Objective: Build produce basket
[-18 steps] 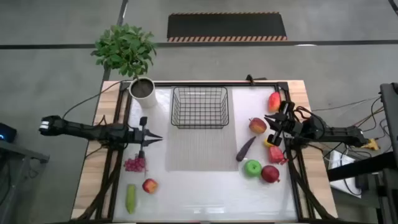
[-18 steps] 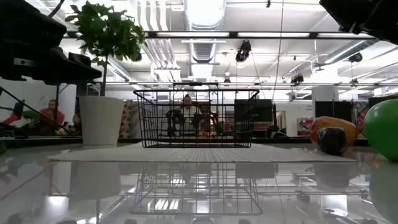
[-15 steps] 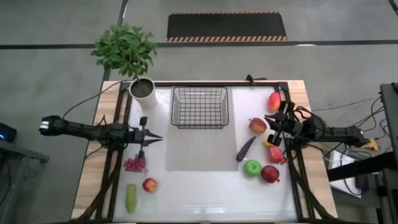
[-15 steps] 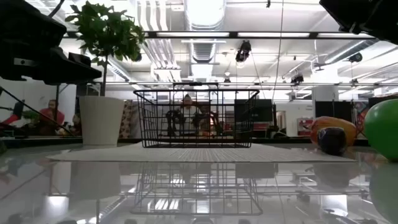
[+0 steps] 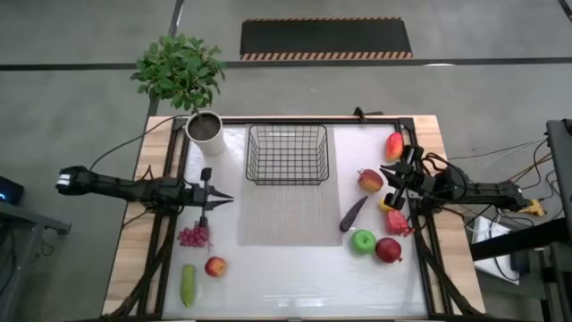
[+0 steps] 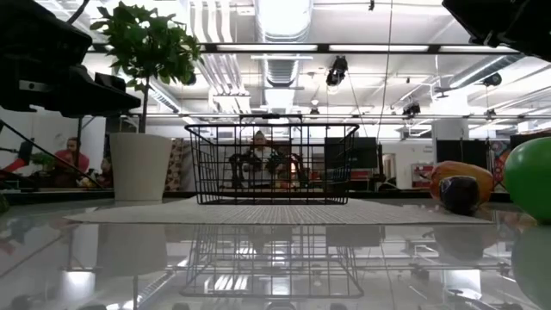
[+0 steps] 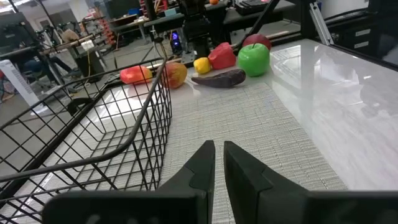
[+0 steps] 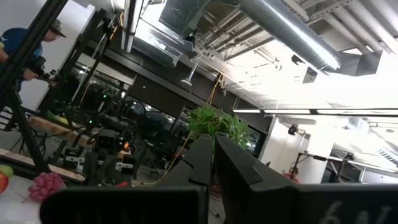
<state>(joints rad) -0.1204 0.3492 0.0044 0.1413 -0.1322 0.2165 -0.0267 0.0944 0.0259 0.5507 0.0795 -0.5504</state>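
The black wire-mesh basket [image 5: 286, 154] [image 6: 272, 164] [image 7: 81, 130] stands at the far middle of the table, on the far edge of a grey woven mat [image 5: 286, 215]. To the right lie a mango [image 5: 394, 144], a red apple [image 5: 370, 181], an eggplant [image 5: 353, 213], a green apple [image 5: 362, 241], a second red apple [image 5: 388, 249], a red pepper [image 5: 398, 222] and a yellow pepper [image 5: 386, 204]. Near left lie grapes [image 5: 194, 236], a red apple [image 5: 214, 266] and a cucumber [image 5: 188, 284]. My left gripper [image 5: 229, 199] [image 7: 217, 155] hovers shut left of the mat. My right gripper [image 5: 386, 183] [image 8: 212, 149] is shut above the right-hand fruit, tipped upward.
A white pot [image 5: 206, 127] [image 6: 138, 166] with a green plant stands at the far left corner, next to the basket. A black frame runs around the table's edge. People sit in the room beyond the far edge. Bare white table lies near the front middle.
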